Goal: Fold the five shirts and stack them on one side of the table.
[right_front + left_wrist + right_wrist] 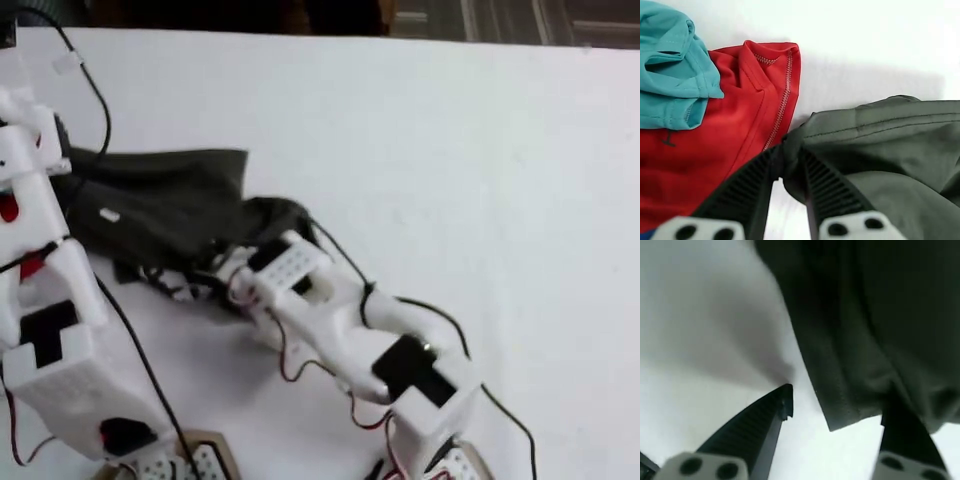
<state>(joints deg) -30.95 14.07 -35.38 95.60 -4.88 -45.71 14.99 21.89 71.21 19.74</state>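
Nearest the near edge of the bench (pixel 470 150), the right gripper (pixel 837 402) is set low over the surface. Its jaws are spread wide with nothing clamped. One jaw is planted on bare bench. The other is tucked behind the hem of the olive shirt (pixel 160 200), so the hem's corner sits in the gap between them, ungripped.

A little farther in and toward the left edge, the left gripper (pixel 789 157) is seen. Its jaws are closed tight, and a bunched fold of the olive shirt's edge is pinched between them. The cloth is drawn up into a ridge at the pinch.

The olive shirt itself is spread toward the left edge, roughly midway between the near and far edges. It is flat on its far portion and rumpled where the two grippers meet it.

Just beyond the pinch, a red shirt (pixel 730 125) lies right beside the olive one, with a teal shirt (pixel 670 75) heaped partly on top of it. Whether those two are properly folded cannot be told.

A fold of the olive shirt is judged to be the step in hand. One side is secured and the other is only lined up.

For the next move, the right jaws would need to be closed squarely on the hem. Then both held points would have to be raised together and carried over evenly, so the cloth is not dragged or twisted. The pull should be kept away from the red shirt so that it is not disturbed.
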